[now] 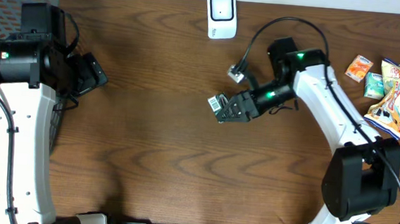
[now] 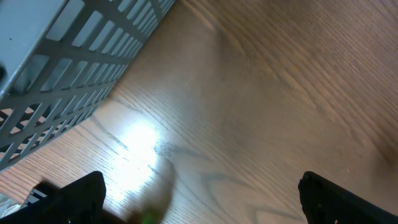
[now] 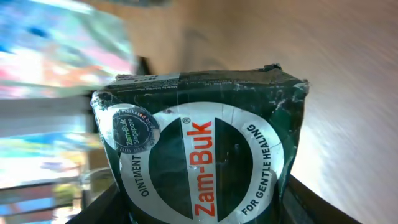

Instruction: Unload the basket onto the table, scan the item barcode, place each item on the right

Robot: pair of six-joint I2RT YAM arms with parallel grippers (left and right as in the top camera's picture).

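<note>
The item is a dark green Zam-Buk ointment box (image 3: 205,149) with a white oval and red lettering. My right gripper (image 3: 202,208) is shut on its lower end, with a finger (image 3: 102,205) on each side. From overhead the box (image 1: 218,105) sticks out to the left of the right gripper (image 1: 234,109), held above mid-table, its pale end turned upward. A white barcode scanner (image 1: 221,15) stands at the table's far edge, well beyond the box. My left gripper (image 1: 93,73) is far off at the left, open and holding nothing (image 2: 208,208).
A grey mesh basket (image 1: 10,7) stands at the far left, right beside the left gripper, its slatted wall (image 2: 62,62) close in the left wrist view. An orange carton (image 1: 359,67), a green packet (image 1: 375,85) and a colourful snack bag (image 1: 395,101) lie at the right edge.
</note>
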